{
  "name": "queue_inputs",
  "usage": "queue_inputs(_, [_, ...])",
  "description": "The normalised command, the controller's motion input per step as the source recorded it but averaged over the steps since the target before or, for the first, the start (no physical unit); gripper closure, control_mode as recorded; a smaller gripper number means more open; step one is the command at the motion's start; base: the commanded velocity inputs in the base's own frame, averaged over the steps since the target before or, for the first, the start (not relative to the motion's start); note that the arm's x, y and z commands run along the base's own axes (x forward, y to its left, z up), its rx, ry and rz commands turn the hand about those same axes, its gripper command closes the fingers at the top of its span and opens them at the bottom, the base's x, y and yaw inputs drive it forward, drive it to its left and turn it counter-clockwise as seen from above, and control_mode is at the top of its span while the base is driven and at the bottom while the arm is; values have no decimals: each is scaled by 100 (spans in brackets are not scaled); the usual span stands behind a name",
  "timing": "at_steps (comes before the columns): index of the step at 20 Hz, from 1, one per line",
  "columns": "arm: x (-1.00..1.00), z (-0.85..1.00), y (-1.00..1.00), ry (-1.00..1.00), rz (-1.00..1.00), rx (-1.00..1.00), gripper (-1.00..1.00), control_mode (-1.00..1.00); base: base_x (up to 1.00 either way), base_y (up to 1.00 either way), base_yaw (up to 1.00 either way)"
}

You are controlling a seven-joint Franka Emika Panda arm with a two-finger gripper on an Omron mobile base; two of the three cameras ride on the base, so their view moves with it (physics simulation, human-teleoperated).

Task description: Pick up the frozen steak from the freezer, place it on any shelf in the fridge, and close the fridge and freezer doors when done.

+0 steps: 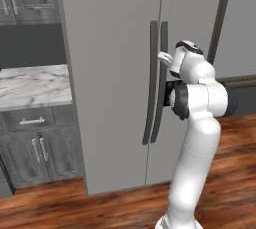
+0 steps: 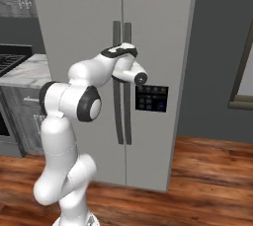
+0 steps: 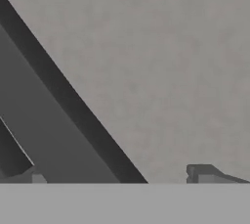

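The tall grey refrigerator (image 1: pixel 110 73) stands with both side-by-side doors shut. Which door is the freezer I cannot tell. The frozen steak is hidden. Two dark vertical handles (image 1: pixel 150 83) (image 1: pixel 161 83) run beside the centre seam and show again as handles (image 2: pixel 122 116) in the right base view. My gripper (image 1: pixel 169 73) is at handle height, pressed close to the right-hand handle. In the hand view my gripper (image 3: pixel 110 174) is open, its fingertips (image 3: pixel 202 173) set wide apart, and a handle bar (image 3: pixel 49 135) runs diagonally between them. Nothing is held.
A marble counter (image 1: pixel 30 85) over grey cabinets (image 1: pixel 35 143) adjoins the refrigerator on the left, with a stove edge (image 2: pixel 10 62) beyond. A dark dispenser panel (image 2: pixel 151 97) sits on the right door. Wooden floor (image 1: pixel 230 173) lies open to the right.
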Motion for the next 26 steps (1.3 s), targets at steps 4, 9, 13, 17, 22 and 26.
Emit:
queue_inputs(4, [0,0,0,0,0,0,-100,-100,0,0,0])
queue_inputs(9, [42,-38,62,0,0,-9,-100,-100,0,0,0])
queue_inputs(13, [75,-83,39,-15,0,-1,-100,-100,0,0,0])
queue_inputs(17, [100,-90,47,-27,-2,-1,-100,-100,0,0,0])
queue_inputs(22, [100,-88,39,-32,-5,-2,-100,-100,0,0,0])
queue_inputs(26, [87,-69,21,-32,-8,-6,-100,-100,0,0,0])
